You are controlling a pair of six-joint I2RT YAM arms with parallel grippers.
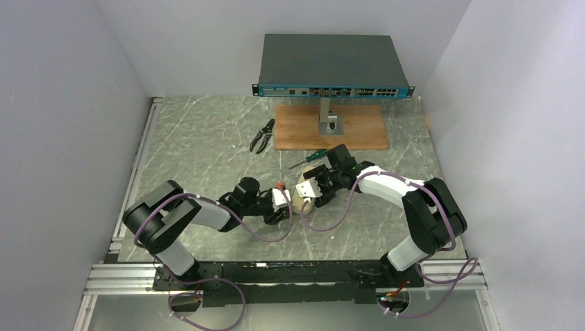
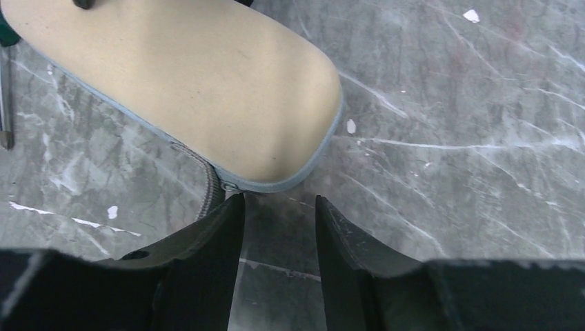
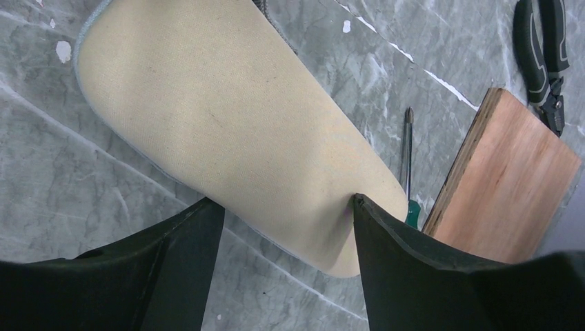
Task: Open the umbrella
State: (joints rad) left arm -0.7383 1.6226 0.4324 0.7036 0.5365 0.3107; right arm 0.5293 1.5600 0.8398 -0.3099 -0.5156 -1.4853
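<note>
The umbrella itself does not show; likely it sits inside the beige sleeve, flat on the table, upper left of both wrist views; the right gripper straddles the sleeve's end, one finger touching, clamped or not I cannot tell; the left gripper is parted and empty, just below the zip pull; a weak hold could let the sleeve slide when the pull is tugged.

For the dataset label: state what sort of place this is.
Probably a robotics lab test cell: plain white walls box in a marble-look table holding a network switch, pliers and a screwdriver.
</note>
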